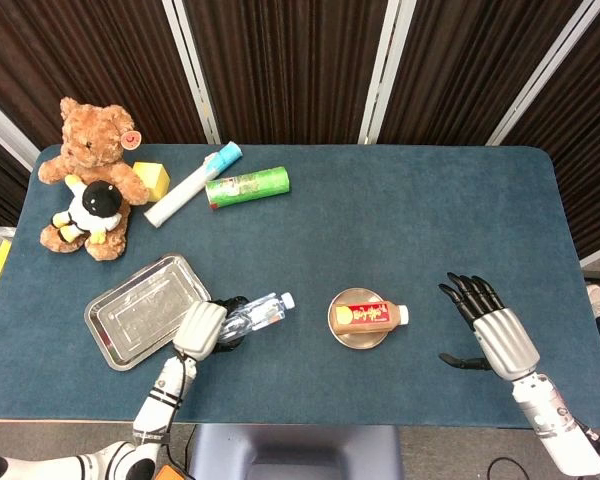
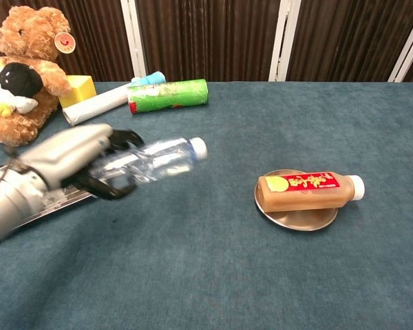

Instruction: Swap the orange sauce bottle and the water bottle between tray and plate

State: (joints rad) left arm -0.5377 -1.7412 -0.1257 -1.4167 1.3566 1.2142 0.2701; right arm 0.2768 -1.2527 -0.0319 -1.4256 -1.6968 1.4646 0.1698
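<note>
Left hand (image 1: 202, 328): fingers wrapped around the water bottle (image 1: 258, 315), holding it on its side, cap toward the plate; the chest view shows it lifted off the tabletop (image 1: 400, 230).
Water bottle, location: in the air between tray (image 1: 145, 309) and plate (image 1: 360, 330), over neither.
Right hand (image 1: 490, 328): fingers spread wide, holding nothing, well apart from the plate on its far side.
Orange sauce bottle (image 1: 370, 315): lying on its side across the plate, cap overhanging the rim.
Tray: bare, nothing on it.
Progress: judged late; water bottle is on its way to the tray, sauce bottle already at its new place on the plate.
Remaining: set water bottle on tray.
Hidden: left fingers' contact under the bottle not visible; tray mostly covered by the arm in the chest view; right hand absent there.
</note>
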